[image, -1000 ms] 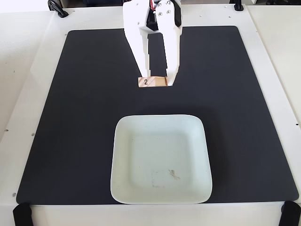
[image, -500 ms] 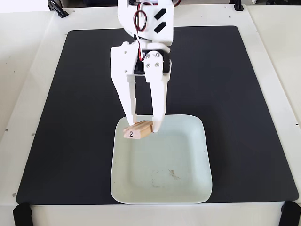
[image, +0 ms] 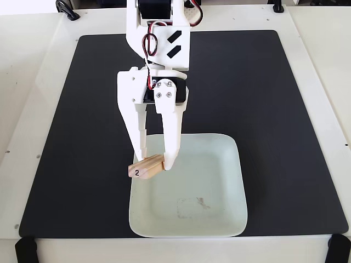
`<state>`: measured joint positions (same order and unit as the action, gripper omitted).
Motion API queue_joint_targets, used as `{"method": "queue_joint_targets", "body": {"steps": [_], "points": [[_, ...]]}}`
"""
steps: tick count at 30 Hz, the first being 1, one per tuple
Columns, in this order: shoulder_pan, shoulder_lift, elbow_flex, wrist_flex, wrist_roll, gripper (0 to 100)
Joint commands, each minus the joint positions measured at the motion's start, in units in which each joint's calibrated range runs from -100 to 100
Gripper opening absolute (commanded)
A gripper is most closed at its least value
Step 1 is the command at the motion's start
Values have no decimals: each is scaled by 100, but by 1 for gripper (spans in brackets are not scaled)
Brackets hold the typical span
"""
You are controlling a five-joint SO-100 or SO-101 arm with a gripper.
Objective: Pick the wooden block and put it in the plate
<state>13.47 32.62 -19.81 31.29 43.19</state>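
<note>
The wooden block (image: 145, 167) is a small light-tan bar with a "2" on its near end. My white gripper (image: 155, 159) is shut on it, one finger on each side, and holds it tilted over the plate's upper left rim. The plate (image: 219, 181) is a large pale mint-white square dish with scuff marks in its centre. It lies at the near edge of the black mat, and nothing lies in it.
The black mat (image: 82, 109) covers most of the white table (image: 24, 66). The arm's body (image: 162, 38) reaches in from the far edge. Black clamps (image: 24, 249) sit at the near corners.
</note>
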Motion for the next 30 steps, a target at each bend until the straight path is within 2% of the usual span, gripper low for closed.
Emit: {"method": "queue_joint_targets", "body": {"steps": [1,20,30], "points": [[-15,-51,-300,-76,5,1],[310,-101,-282,-76,0,1],[-205,-127,-273,-76,0,1]]}}
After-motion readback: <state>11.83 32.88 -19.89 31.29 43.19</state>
